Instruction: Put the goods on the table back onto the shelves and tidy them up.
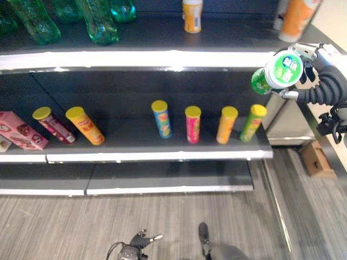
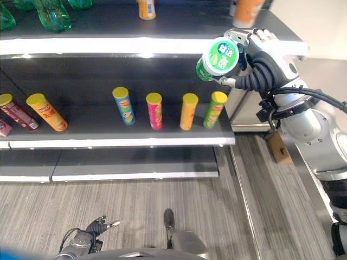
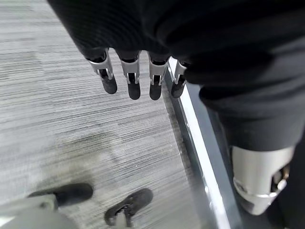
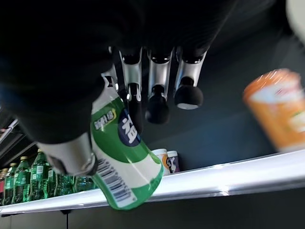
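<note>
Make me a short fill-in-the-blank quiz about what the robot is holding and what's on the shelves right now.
1. The right hand is curled round a ____ and white canister.
2. The held canister is level with the front edge of the ____ shelf.
3. The tall chip cans stand on the ____ shelf.
4. The left hand hangs with straight fingers above the ____.

Missing words: green; top; middle; floor

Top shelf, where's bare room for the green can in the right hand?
Free: top shelf between the green bottles and small orange bottle, and from there to the big orange container. Crowded: far left bottles. The right hand grips the green can.
</note>
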